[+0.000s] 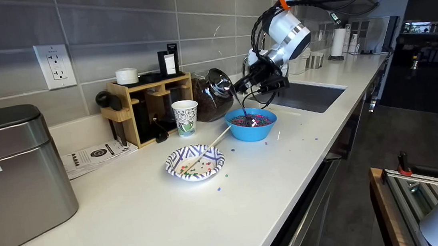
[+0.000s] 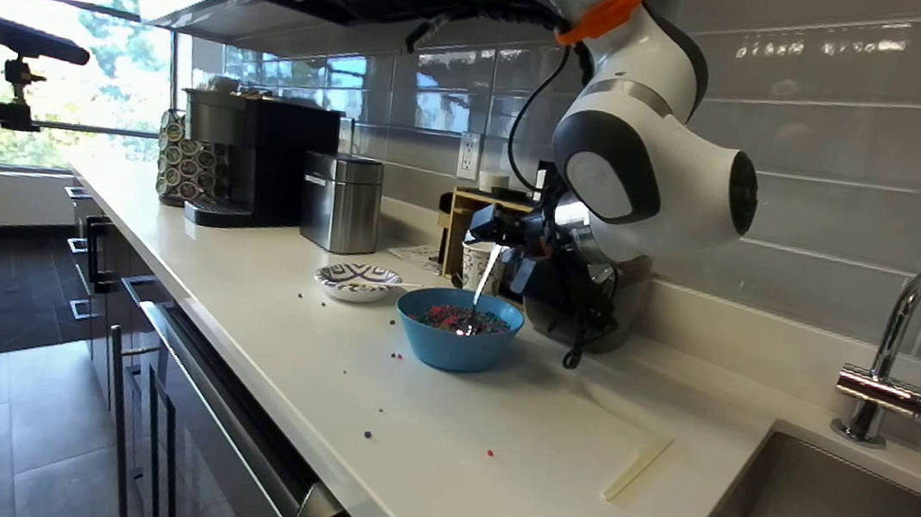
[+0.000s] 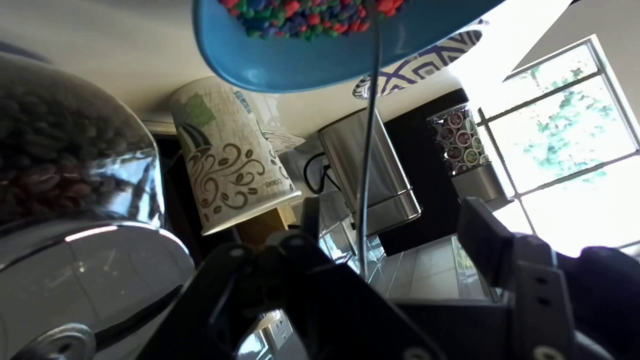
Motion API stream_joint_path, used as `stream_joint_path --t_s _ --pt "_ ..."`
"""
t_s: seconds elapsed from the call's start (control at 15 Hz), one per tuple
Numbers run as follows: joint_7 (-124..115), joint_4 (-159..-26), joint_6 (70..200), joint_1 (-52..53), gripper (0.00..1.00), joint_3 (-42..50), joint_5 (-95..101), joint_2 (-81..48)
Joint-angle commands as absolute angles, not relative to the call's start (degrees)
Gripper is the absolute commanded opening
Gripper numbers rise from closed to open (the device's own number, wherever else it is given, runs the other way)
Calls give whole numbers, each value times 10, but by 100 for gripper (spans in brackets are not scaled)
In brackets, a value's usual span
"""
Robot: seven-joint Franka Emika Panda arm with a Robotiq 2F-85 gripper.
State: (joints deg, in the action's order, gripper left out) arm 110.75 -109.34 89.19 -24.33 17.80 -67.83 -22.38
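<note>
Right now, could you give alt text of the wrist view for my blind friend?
Open jaws flank a spoon leaning from a blue bowl of colourful bits; a cup and jar are nearby. The picture is roughly upside down.

My feed shows a slim, shiny silver metal spoon (image 3: 369, 135), a round, smooth, glossy blue plastic bowl (image 2: 450, 348), a tapered, matt-looking white paper cup (image 1: 185, 118) and a boxy grey brushed-metal bin (image 1: 17, 194).

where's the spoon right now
In both exterior views, the spoon leans in the blue bowl, right of the patterned bowl. In the wrist view, it reaches between the open jaws of the gripper.
</note>
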Motion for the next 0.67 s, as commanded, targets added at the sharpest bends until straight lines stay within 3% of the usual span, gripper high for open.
stream_joint_path --t_s 0.0,0.6 --pt "1124 -1079 885 -252 73 172 -701 -245" --pt "1133 -1066 880 -257 58 172 -733 -260"
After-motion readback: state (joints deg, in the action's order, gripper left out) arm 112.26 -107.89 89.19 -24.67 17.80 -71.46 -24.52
